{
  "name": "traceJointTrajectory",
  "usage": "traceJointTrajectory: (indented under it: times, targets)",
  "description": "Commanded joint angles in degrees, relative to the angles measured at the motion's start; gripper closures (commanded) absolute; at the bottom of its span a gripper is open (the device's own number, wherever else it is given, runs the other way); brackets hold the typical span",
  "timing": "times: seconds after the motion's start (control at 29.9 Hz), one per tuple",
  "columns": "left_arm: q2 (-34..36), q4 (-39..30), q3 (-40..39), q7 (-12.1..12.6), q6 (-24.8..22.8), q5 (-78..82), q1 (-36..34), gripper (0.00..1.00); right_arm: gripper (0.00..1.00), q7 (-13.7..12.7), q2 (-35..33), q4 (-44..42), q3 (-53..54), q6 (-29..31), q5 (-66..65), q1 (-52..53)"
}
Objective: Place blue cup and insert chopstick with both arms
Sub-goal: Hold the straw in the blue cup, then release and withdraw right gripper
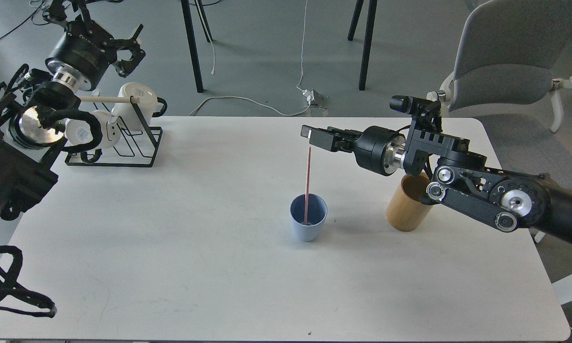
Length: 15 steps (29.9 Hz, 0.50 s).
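Observation:
The blue cup [307,224] stands upright near the middle of the white table [195,247]. The pink chopstick [307,183] stands in it, nearly upright, with its lower end inside the cup. My right gripper [314,136] hovers just above the stick's top end and has no hold on it; its jaws look parted. My left gripper [132,51] is open and empty, raised high at the far left above the mug rack.
A tan bamboo cylinder [406,212] stands right of the cup, partly under my right arm. A black wire rack [124,143] with white mugs [135,97] and a wooden rod is at the back left. A grey chair [505,62] stands beyond the table's right corner.

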Motion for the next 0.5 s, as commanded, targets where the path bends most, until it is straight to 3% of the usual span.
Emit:
traceJointTrajectory:
  times: [0.0,0.23,0.33,0.47]
  targets:
    - [-0.4,0.2,-0.2,-0.3,0.0,-0.1,0.0,0.0,0.01,0.0,-1.4,-0.5,8.3,0.1,12.8,-0.1]
    - [-0.8,0.5,-0.3,-4.0,0.0,-0.1,-0.1,0.0,0.0,0.2,-2.6,-5.6,22.6,1.2,31.2,-0.4]
    - [-1.1,0.5,-0.1,-5.8,0.0,-0.2,-0.2,0.0,0.0,1.6,-2.6,-9.9,28.0,4.7,42.5,-2.3]
    - [-1.2,0.5,-0.8,-6.0,0.0,-0.3,-0.3,0.0,0.0,1.9,-2.1,-15.5,33.8,9.7,55.6,-5.1]
